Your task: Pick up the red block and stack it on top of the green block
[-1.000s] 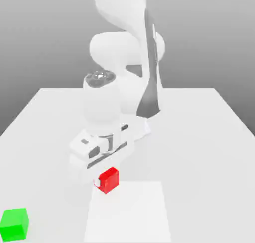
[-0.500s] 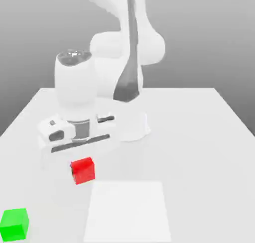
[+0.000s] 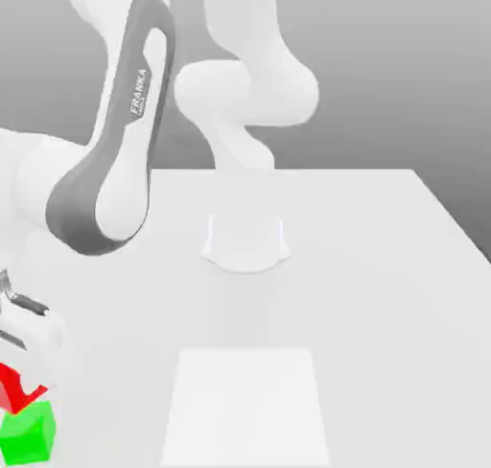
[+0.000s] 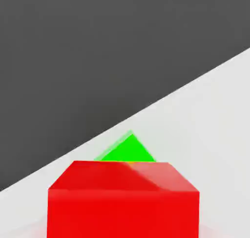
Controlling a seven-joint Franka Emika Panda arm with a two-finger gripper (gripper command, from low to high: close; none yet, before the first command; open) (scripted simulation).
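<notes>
The red block (image 3: 13, 391) sits tilted right over the green block (image 3: 29, 433), at the near left corner of the table in the exterior view. Whether the two blocks touch I cannot tell. My gripper (image 3: 21, 359) hangs just above the red block, with its white hand partly cut off by the picture's left edge. In the hand view the red block (image 4: 122, 203) is large and close, and a corner of the green block (image 4: 128, 149) peeks out from behind its top edge.
The white table (image 3: 384, 293) ends close to the blocks on the exterior view's left. A paler square patch (image 3: 245, 409) lies near the front middle. The arm's base (image 3: 245, 241) stands at the middle back, and its grey-and-white link (image 3: 115, 159) leans over the left side.
The arm has swung to the exterior view's left and lower, carrying the red block from the table's middle to right above the green block. The green block has not moved.
</notes>
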